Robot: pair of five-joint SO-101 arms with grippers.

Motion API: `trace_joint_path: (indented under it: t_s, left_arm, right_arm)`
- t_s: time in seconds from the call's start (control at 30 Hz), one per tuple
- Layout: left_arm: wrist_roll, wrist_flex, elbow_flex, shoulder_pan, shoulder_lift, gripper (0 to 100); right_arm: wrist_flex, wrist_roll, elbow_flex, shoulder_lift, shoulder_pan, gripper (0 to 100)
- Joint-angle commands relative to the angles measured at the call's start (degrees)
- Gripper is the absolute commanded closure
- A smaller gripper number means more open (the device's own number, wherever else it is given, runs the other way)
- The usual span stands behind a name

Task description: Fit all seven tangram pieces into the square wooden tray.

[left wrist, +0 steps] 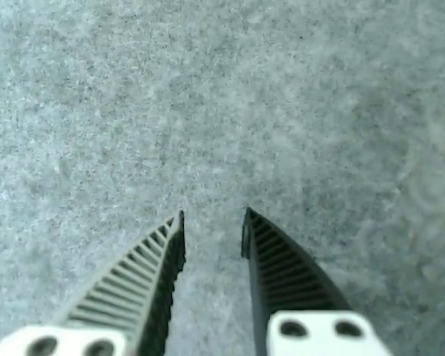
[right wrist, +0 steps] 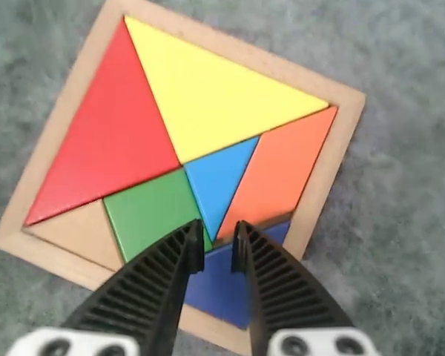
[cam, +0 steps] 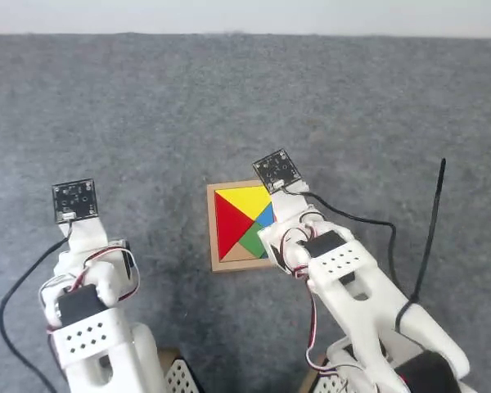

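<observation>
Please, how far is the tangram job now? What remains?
Done, it seems: six coloured pieces plus a pale triangle fill the wooden tray. In hand: nothing; the right gripper hangs open over the dark blue triangle, the left gripper open over carpet. Left: perhaps checking that piece sits flat.

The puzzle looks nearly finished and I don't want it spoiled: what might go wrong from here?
1. The right gripper hangs close over the dark blue triangle and partly hides it. If that piece is not lying flat, a push may tilt it or lift the orange piece beside it.
2. The tray lies loose on the grey cloth, so a sideways nudge could slide it.
</observation>
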State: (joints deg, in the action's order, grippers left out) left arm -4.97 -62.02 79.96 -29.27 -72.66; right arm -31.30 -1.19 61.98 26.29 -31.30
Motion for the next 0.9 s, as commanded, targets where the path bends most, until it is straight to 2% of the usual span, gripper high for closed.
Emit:
trace_joint_path:
  t_s: [0.0,0.13,0.2,0.27,0.4,0.5,0.7,0.8,0.87]
  left_arm:
    - [-0.26,1.76,-0.4,-0.26,-1.14,88]
    - [-0.09,1.05,-0.92,-0.18,-1.41,89]
    - [-0.09,-1.41,-1.71,-0.18,-3.87,93]
    - [-0.09,-2.37,-0.31,0.26,-9.23,99]
    - [-0.44,-3.25,6.64,3.96,-24.09,99]
    - [-0.53,-7.47,8.75,5.8,-33.67,99]
    - [-0.53,-4.22,9.45,7.74,-30.51,99]
    - [-0.53,-3.6,10.86,8.18,-32.18,99]
    - [-0.53,-2.81,11.82,10.29,-31.91,99]
  right_arm:
    - [-0.4,-0.53,-0.18,5.05,1.36,91.6]
    - [-2.42,-0.53,2.46,12.0,4.26,91.6]
    - [-2.33,-0.53,5.1,16.92,5.93,91.6]
    - [-2.33,-0.53,8.0,22.37,7.16,91.6]
    - [-2.33,-0.53,14.42,34.07,9.19,91.6]
    - [-2.42,-0.53,19.34,43.21,10.33,91.6]
    - [-2.86,-0.79,29.8,61.49,13.58,91.6]
    - [-3.74,-6.07,35.25,70.29,14.99,91.6]
    - [-11.56,-10.37,34.55,75.03,16.92,91.6]
